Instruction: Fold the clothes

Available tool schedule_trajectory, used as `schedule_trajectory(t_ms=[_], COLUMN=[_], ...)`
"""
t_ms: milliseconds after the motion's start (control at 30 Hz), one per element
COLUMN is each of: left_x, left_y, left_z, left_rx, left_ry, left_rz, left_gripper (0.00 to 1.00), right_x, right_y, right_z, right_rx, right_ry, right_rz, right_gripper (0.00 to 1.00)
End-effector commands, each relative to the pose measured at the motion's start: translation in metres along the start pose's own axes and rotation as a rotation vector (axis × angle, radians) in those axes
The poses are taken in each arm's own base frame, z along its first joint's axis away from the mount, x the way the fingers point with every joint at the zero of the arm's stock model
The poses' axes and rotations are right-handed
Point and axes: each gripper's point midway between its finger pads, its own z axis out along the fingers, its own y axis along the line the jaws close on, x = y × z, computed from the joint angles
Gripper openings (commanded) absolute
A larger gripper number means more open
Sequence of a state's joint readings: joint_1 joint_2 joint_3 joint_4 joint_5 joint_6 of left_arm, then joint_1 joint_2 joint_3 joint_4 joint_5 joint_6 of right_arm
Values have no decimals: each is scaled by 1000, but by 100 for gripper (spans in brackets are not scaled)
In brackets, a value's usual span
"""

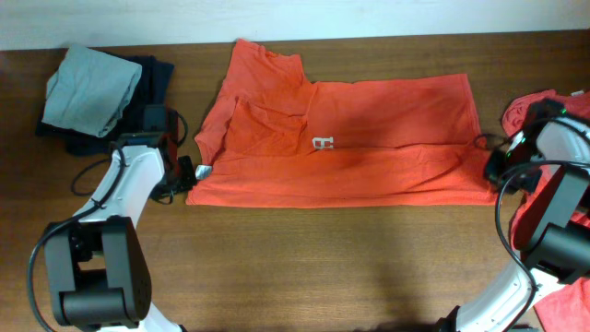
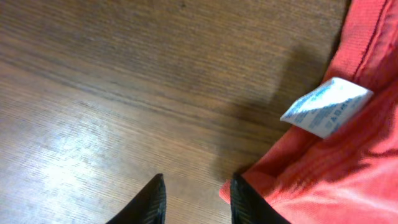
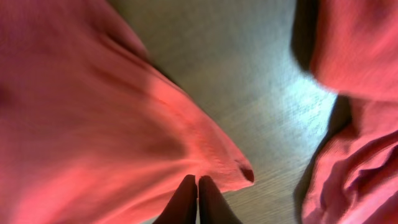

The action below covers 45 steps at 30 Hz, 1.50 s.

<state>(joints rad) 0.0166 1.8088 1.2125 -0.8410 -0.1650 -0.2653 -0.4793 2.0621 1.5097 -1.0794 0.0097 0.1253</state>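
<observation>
overhead view: the orange-red t-shirt [image 1: 369,138] lies flat in the middle of the table [image 1: 304,267], its long axis running left to right across the frame, the lower side doubled up as a band. i have one gripper at each end of that band. the left gripper [image 2: 198,182] sits at the lower-left corner, jaws parted with bare wood between them. in the wrist view the shirt corner and the white care label [image 2: 326,107] lie to the right of its fingers, the corner just beside the right-hand one. the right gripper [image 3: 198,180] sits at the lower-right corner, fingers pressed together over the hem tip; whether any cloth is pinched i cannot tell. more orange-red clothes [image 1: 521,112] lie heaped at the right edge. i judge the coming fold must run along the long axis, so each arm is nearest its own end.
</observation>
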Motion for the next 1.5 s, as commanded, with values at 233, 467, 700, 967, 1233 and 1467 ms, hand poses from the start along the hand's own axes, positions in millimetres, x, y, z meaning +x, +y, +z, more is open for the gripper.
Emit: schedule_trajectory(t_ms=[233, 467, 700, 967, 1233, 1467], left_x=[-83, -153, -197, -239, -271, -281], left_y=[-39, -71, -87, -137, -170, -182], left_z=[-91, -202, -245, -208, -136, -93], left_rx=[240, 483, 556, 598, 542, 544], left_ry=[-202, -504, -734, -827, -871, -876], left_rz=[34, 68, 104, 147, 134, 134], left_gripper=[84, 87, 87, 87, 94, 95], right_x=[-33, -38, -53, -95, -125, -169], right_y=[64, 92, 120, 134, 146, 165], right_z=[-105, -171, -201, -220, -204, -138], right_rx=[-344, -324, -226, -59, -69, -53], right_ry=[-119, -246, -398, -620, -670, -664], right_rz=[-122, -291, -382, -400, -402, -454], right_gripper=[38, 66, 83, 91, 100, 100])
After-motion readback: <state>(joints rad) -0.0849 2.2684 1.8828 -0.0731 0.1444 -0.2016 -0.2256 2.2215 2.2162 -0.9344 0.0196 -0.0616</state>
